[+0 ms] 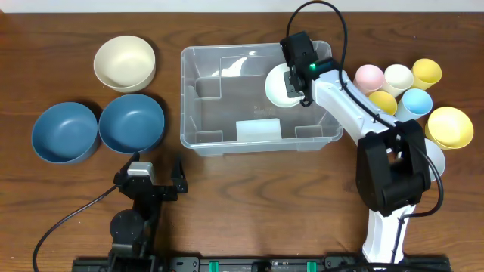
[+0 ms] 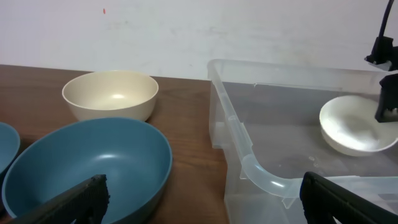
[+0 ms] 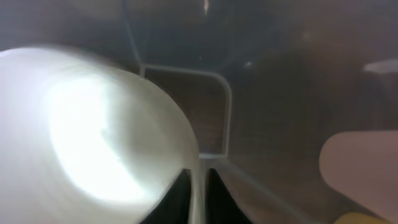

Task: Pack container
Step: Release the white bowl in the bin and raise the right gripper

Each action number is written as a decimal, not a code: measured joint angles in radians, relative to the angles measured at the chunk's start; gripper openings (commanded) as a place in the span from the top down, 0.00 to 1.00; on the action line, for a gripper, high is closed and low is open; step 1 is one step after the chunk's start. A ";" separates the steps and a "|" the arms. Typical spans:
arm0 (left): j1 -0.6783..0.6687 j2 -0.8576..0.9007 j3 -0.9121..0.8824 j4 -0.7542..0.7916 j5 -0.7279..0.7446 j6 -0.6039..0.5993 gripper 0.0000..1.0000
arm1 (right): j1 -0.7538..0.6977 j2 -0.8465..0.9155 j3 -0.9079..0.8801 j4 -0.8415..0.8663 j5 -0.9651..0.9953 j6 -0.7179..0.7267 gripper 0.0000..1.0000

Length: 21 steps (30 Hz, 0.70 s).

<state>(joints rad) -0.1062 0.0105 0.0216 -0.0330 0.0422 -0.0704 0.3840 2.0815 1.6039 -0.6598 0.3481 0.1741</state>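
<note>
Right tool (image 3: 199,194): nearly closed, pinching the thin rim of a white bowl (image 1: 284,85) edge-on between its two dark fingers. Holding it low inside the container (image 1: 184,98), at the right end near the far right corner. Cannot tell whether touching the floor there. Left tool (image 1: 150,179): spread wide, gripping nothing, parked near the front edge of the counter (image 1: 227,219), just in front of the blue bowls (image 1: 131,122).

Container: middle of the counter, nearer the far edge. Blue bowls and a cream bowl (image 1: 125,63) toward the counter's left edge, a cluster of pastel cups (image 1: 398,77) toward the right edge.

Likely trouble: if let go while tilted or off the floor, could drop, rock and knock the wall. Could also settle askew on a raised corner step and waste room for later stacking. Could snag on a finger during the lift-out and get dragged up. Light-looking container, so liable to slide under a sideways nudge from the arm.

Materials: container of clear, glossy, thin-walled plastic, with rounded corners, a rolled rim and a pale label on the near wall. Bowl smooth, round, hard-looking. Counter of dark wood grain.
</note>
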 measured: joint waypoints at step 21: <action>0.000 0.000 0.000 0.000 0.000 0.000 0.02 | 0.059 0.004 0.274 -0.261 0.007 -0.034 0.30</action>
<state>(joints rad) -0.1062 0.0105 0.0216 -0.0334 0.0422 -0.0704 0.4431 2.0857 1.8774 -0.9211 0.3553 0.1398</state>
